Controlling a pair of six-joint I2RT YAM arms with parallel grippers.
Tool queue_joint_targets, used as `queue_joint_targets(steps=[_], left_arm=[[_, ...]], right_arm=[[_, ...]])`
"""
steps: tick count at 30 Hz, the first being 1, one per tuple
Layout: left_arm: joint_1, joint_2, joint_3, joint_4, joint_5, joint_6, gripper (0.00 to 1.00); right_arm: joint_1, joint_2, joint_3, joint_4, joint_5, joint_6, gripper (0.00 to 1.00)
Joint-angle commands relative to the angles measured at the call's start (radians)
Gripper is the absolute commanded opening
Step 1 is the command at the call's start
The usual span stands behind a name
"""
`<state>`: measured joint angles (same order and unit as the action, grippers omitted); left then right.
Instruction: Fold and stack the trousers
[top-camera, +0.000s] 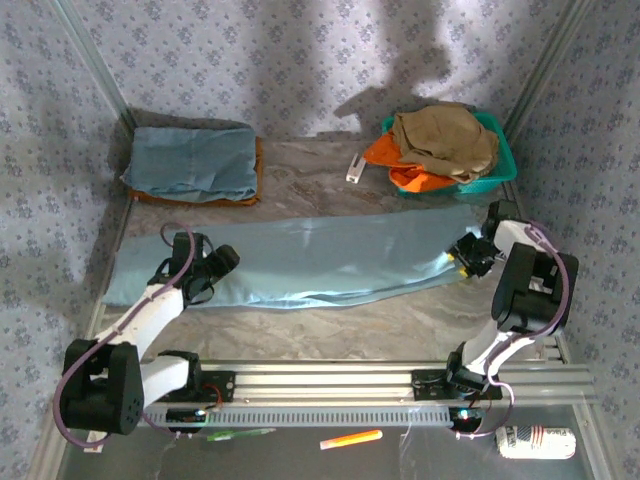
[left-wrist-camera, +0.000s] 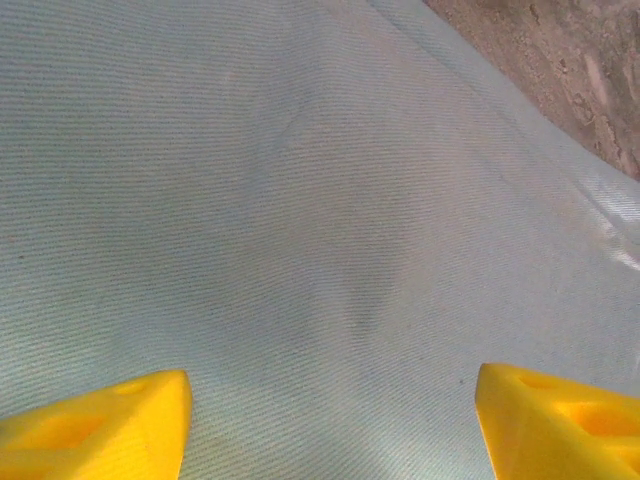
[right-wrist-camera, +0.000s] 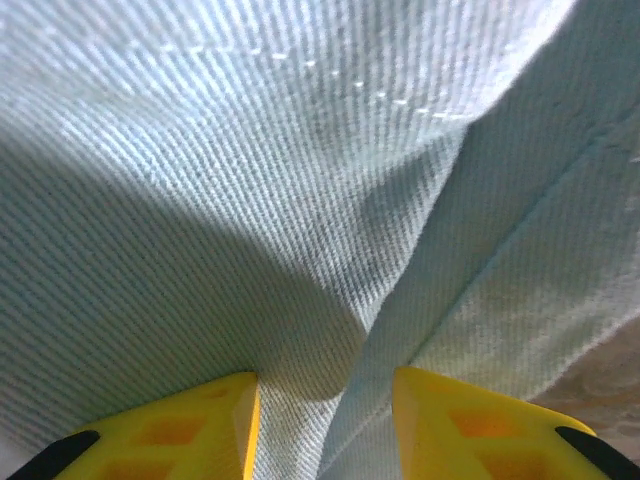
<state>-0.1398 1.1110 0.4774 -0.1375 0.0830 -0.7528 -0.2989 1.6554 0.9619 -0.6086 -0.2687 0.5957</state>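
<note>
Top external: long pale grey-blue thin-cloth trousers (top-camera: 300, 262) spread flat across marbled table (top-camera: 330, 320). Left gripper (top-camera: 222, 258) gaping wide above one end, holding nothing. Right gripper (right-wrist-camera: 325, 400) narrow astride a cloth ridge; grip impossible to tell. Likely risk: thin fold slipping free on lifting, skewing the fold.

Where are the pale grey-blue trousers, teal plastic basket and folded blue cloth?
Pale grey-blue trousers (top-camera: 320, 258): top view, mid-length.
Teal plastic basket (top-camera: 506, 152): top view, right rim.
Folded blue cloth (top-camera: 195, 160): top view, centre.
</note>
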Motion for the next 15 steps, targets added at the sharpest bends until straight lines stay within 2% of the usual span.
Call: queue_joint_targets(steps=[1,6,8,15], left_arm=[[-0.005,-0.024,-0.008,-0.004,0.011,0.001,0.75],[-0.005,-0.043,-0.019,-0.009,0.0,-0.002,0.75],[-0.004,-0.048,-0.019,-0.013,-0.006,-0.001,0.75],[-0.006,-0.06,-0.01,-0.025,-0.003,-0.002,0.75]], right_arm=[[0.019,0.031,0.037,-0.01,-0.009,0.023,0.38],[0.02,0.02,0.059,-0.023,0.012,0.018,0.08],[0.017,0.006,0.059,-0.026,0.015,0.01,0.0],[0.007,-0.097,0.071,-0.097,0.077,-0.029,0.0]])
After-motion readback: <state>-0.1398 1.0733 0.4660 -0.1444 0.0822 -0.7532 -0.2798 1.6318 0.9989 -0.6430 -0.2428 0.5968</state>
